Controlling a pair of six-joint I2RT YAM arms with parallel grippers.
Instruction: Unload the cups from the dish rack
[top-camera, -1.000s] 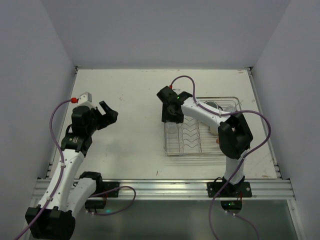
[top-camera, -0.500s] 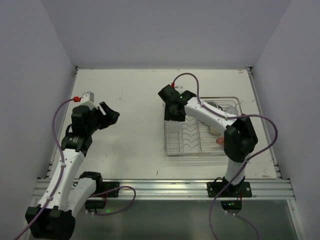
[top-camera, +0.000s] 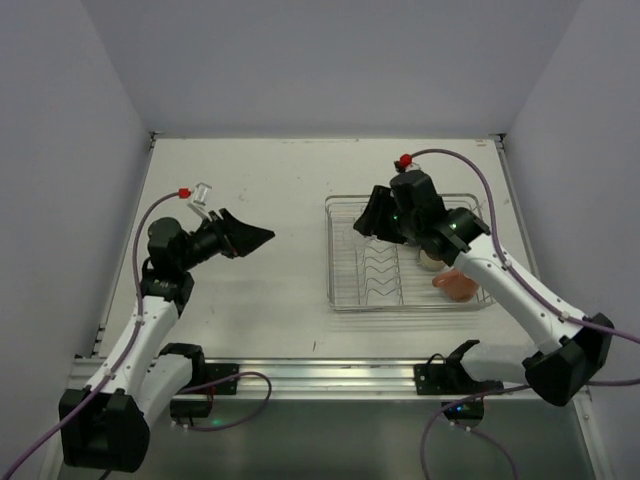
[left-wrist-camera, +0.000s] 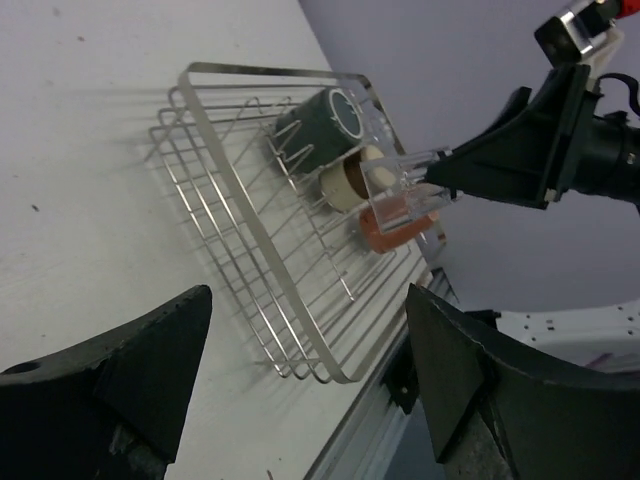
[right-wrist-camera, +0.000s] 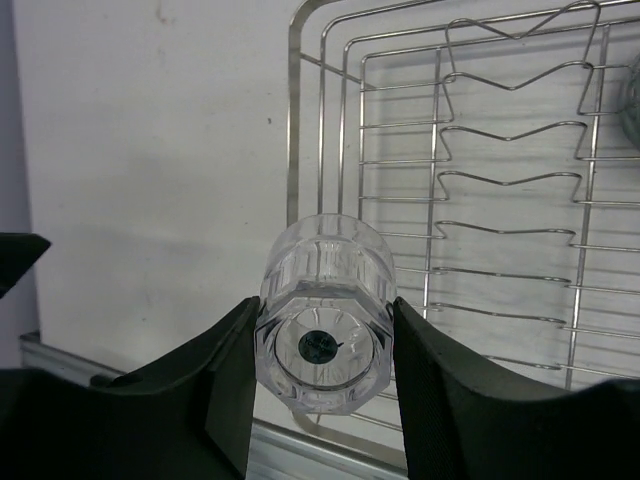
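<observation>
Nearest, at the left of the overhead view, the left hand (top-camera: 255, 237) has swung round to point right toward the dish rack (top-camera: 400, 308). Its fingers stand wide apart with nothing between them. The rack lies on the bench (top-camera: 260, 300) in the right half of that view. Along its right side it holds, front to back, the salmon-pink cup (top-camera: 455, 285), the cream cup (left-wrist-camera: 345, 185) and the dark grey mug (left-wrist-camera: 318, 125). Farther back, over the rack's upper-left corner, is the right hand (top-camera: 375, 222). A second ago it was down in that corner. It has now lifted clear, clamped on a clear tumbler (right-wrist-camera: 325, 320) that hangs above the wires. So one cup is out but not yet set down. I judge the next step to be a handover to the left hand or a placing on the bench left of the rack.
</observation>
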